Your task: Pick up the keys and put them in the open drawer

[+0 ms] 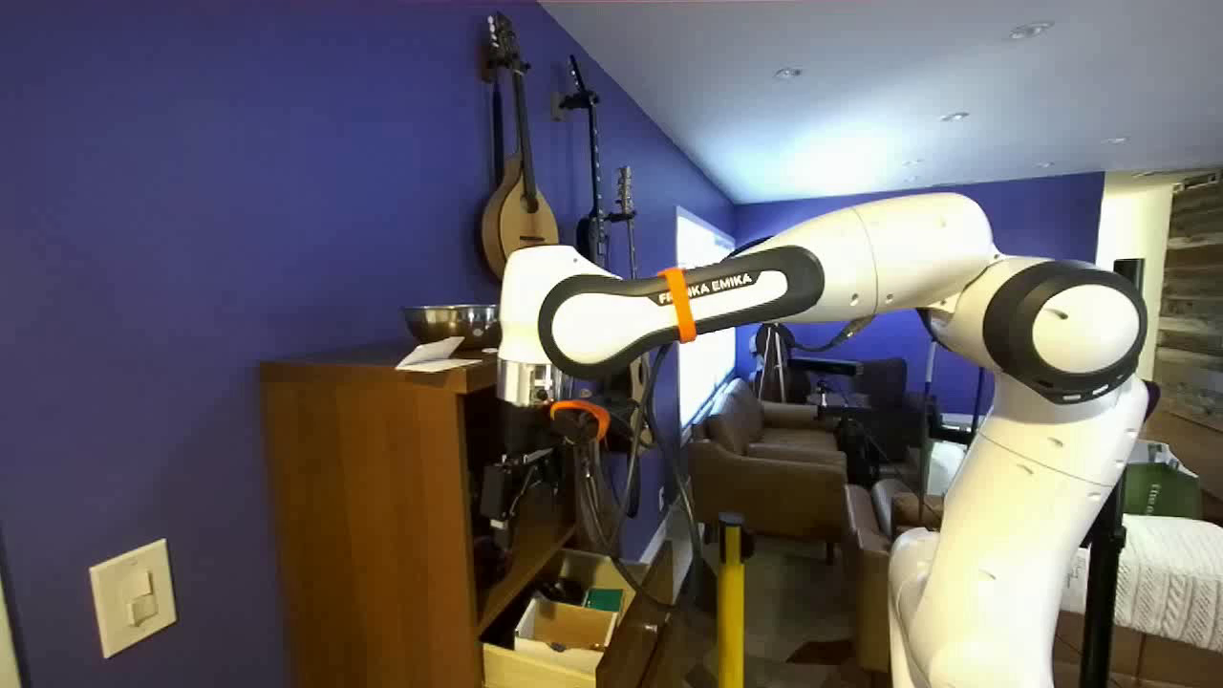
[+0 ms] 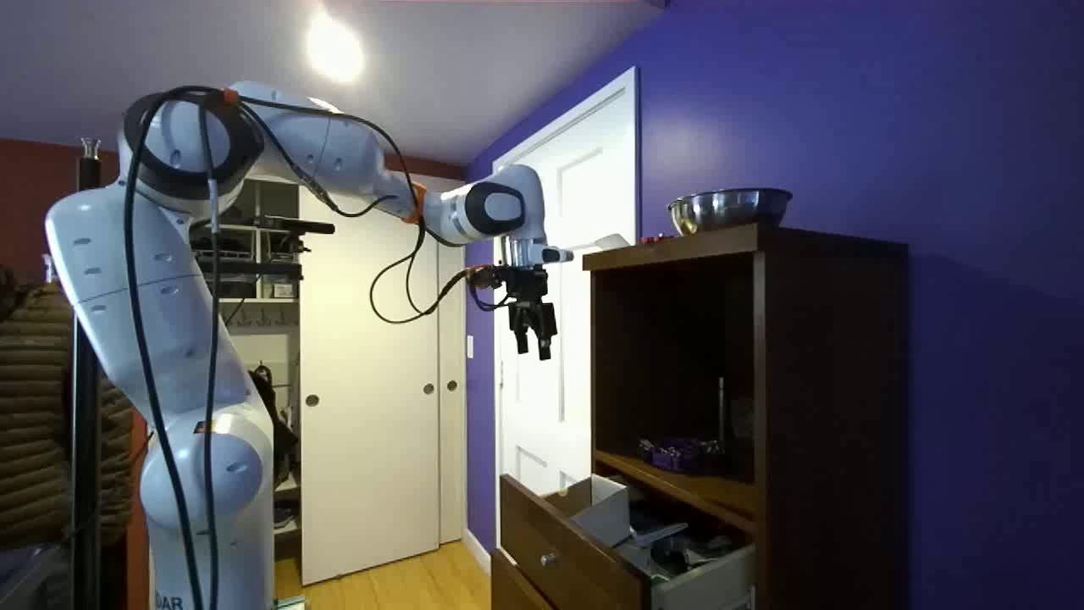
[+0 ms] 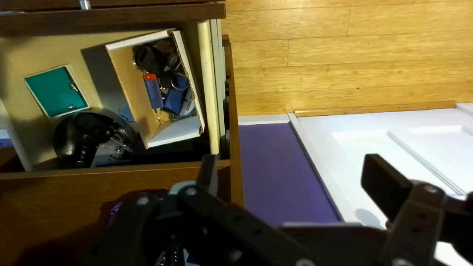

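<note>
On the cabinet (image 2: 834, 407) we see a bowl (image 2: 730, 212), with paper (image 1: 432, 354) near it. An unclear object (image 2: 677, 455) lies on the shelf (image 2: 711, 490), and below that the open drawer (image 2: 584, 568) juts forward. In the wrist view we find a box (image 3: 135, 92) inside, toward the drawer's right side, holding rings and tags (image 3: 173, 100). Left of the box lies a flat item (image 3: 57, 91); nearer the cabinet we see loose items (image 3: 107, 151).

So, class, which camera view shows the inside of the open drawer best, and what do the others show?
The wrist view: it looks down into the open drawer, so the white box, its blue tags and a green item show plainly. Both exterior views show the drawer's inside only at a slant, with parts hidden.
</note>
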You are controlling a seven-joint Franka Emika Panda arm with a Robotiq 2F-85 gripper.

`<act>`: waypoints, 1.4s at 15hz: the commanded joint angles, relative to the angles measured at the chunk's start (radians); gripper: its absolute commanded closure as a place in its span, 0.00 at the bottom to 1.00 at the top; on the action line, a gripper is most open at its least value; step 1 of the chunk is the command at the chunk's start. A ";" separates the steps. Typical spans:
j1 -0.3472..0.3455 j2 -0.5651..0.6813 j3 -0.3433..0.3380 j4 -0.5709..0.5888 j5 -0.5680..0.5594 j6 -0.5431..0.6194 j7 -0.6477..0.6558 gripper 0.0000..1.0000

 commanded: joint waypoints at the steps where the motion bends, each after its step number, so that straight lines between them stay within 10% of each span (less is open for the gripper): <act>1: 0.006 0.001 -0.005 0.002 -0.002 -0.002 0.002 0.00; 9: -0.005 -0.032 -0.048 0.007 0.015 -0.041 -0.052 0.00; 14: -0.051 -0.145 -0.154 0.086 0.041 -0.271 -0.092 0.00; 21: -0.089 -0.259 -0.149 0.201 0.081 -0.089 -0.005 0.00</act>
